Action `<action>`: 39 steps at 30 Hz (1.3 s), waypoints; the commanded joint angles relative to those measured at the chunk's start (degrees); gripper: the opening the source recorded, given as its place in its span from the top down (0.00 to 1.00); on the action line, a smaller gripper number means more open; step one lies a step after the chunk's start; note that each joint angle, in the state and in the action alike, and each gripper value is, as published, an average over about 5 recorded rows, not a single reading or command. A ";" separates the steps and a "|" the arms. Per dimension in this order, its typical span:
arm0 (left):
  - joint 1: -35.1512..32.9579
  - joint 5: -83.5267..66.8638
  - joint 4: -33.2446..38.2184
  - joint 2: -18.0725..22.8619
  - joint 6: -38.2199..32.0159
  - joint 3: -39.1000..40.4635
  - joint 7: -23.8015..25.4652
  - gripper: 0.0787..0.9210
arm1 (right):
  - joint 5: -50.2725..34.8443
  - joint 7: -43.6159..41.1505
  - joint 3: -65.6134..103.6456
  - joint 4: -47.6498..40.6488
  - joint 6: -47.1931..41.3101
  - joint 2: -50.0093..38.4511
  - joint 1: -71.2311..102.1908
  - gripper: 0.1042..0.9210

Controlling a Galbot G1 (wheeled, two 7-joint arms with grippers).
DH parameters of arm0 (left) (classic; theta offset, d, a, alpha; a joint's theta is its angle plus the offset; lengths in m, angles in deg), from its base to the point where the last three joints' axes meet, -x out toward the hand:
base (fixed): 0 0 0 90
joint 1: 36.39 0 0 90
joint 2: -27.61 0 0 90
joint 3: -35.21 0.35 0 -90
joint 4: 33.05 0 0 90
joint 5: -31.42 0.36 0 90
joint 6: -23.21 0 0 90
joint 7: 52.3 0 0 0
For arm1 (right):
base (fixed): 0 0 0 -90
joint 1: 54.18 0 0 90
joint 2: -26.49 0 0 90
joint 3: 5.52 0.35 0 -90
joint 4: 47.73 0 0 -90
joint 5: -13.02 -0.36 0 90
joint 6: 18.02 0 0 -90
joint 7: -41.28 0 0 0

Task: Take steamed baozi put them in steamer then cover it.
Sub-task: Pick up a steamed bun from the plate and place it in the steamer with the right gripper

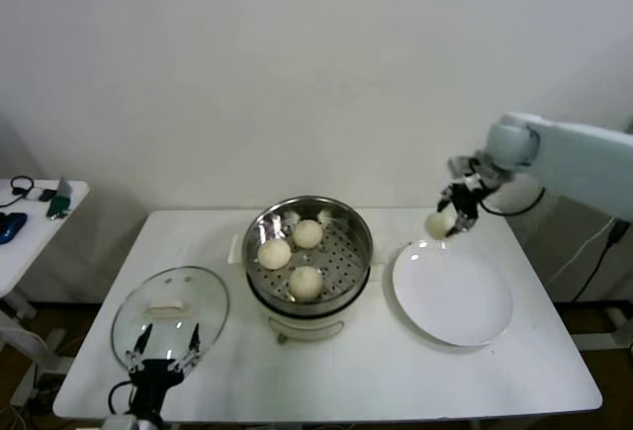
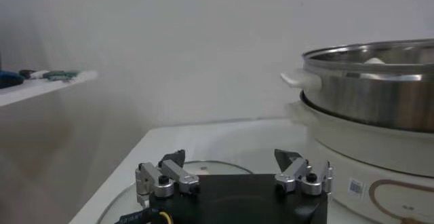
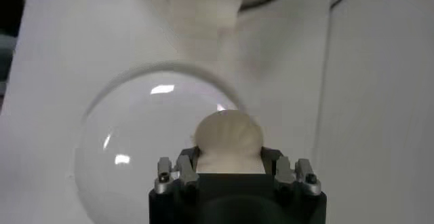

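Three cream-white baozi (image 1: 307, 233) (image 1: 274, 253) (image 1: 306, 282) lie in the shiny steel steamer (image 1: 356, 232) on its white pot base. My right gripper (image 1: 445, 222) is shut on a fourth baozi (image 1: 438, 224) and holds it in the air above the far edge of the white plate (image 1: 453, 292); that baozi shows between the jaws in the right wrist view (image 3: 228, 137). The glass cover (image 1: 170, 314) with its white bar handle lies flat on the table at the left. My left gripper (image 1: 164, 349) is open, held well above the cover's near part.
The steamer's wall and white base (image 2: 366, 110) rise close beside my left gripper. A small side table (image 1: 30, 222) with dark items stands at the far left. The white table's front edge (image 1: 326, 412) runs below.
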State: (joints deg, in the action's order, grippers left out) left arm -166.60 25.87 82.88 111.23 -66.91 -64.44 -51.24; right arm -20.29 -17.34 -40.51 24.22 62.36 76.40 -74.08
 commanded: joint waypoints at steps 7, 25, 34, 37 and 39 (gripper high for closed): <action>0.12 -0.14 0.82 -0.24 -0.08 0.21 0.04 0.12 | -16.58 4.06 -2.49 11.53 -7.38 17.21 -9.95 0.36; 0.34 -0.70 0.57 -0.56 -0.15 -0.99 0.01 0.12 | -1.76 7.49 -2.60 -0.44 -7.66 24.59 8.93 0.36; 0.44 -0.89 0.39 -0.58 -0.18 -1.24 -0.07 0.12 | -0.09 6.35 -2.99 -2.12 -6.82 25.90 10.09 0.36; 0.49 -0.91 0.29 -0.57 -0.22 -1.27 -0.10 0.12 | 0.39 6.22 -3.04 -2.59 -6.50 26.32 10.27 0.36; 0.50 -0.91 0.31 -0.55 -0.23 -1.27 -0.11 0.12 | 0.14 6.29 -2.75 -2.95 -6.24 26.47 10.40 0.36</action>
State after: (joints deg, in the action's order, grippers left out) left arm -166.10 25.05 83.22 110.71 -67.07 -65.67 -51.32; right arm -21.82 -10.96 -43.47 23.39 55.89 101.33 -66.03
